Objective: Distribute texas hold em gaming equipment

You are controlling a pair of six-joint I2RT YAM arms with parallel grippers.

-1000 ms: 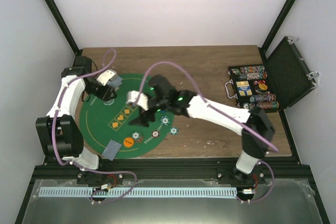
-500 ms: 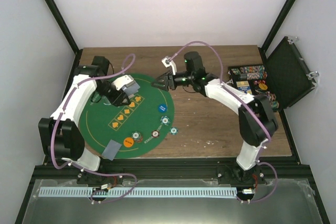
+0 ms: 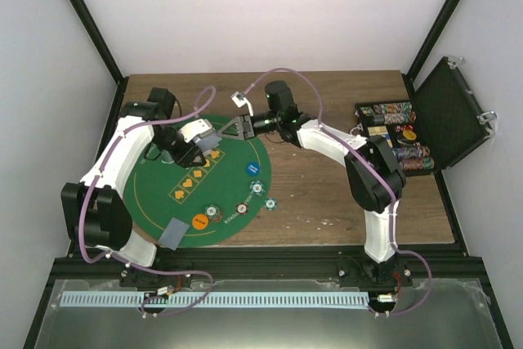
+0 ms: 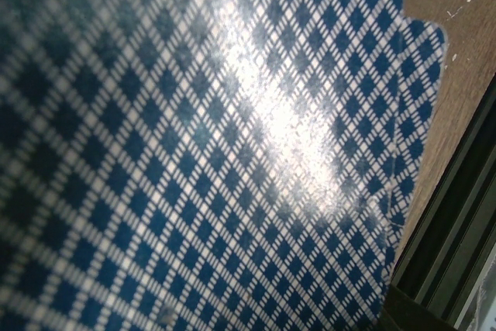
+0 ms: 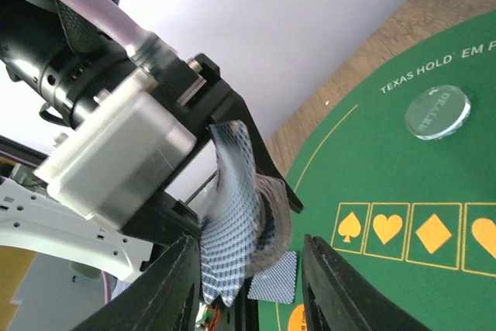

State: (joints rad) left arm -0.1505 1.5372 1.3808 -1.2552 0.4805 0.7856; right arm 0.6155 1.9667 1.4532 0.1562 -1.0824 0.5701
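Observation:
My left gripper (image 3: 201,141) is shut on a stack of playing cards (image 3: 209,136) with blue-checked backs, held above the far part of the green mat (image 3: 233,157). The card backs (image 4: 194,153) fill the left wrist view and hide those fingers. My right gripper (image 3: 222,132) reaches in from the right. In the right wrist view its two fingers stand apart on either side of the bent cards (image 5: 236,222), with a gap on the right side (image 5: 248,242). One card (image 3: 173,233) lies on the mat's near edge. A blue chip (image 3: 252,169), an orange chip (image 3: 200,221) and other chips lie on the mat.
A teal chip (image 3: 270,203) lies on the wooden table just off the mat. The open black case (image 3: 449,112) with rows of chips (image 3: 396,138) stands at the right. A clear dealer button (image 5: 438,112) rests on the mat.
My right arm swung from the mat's middle to the far side and up to the held cards, its jaws narrowing. The left gripper carried the cards rightward. A blue chip now shows on the mat.

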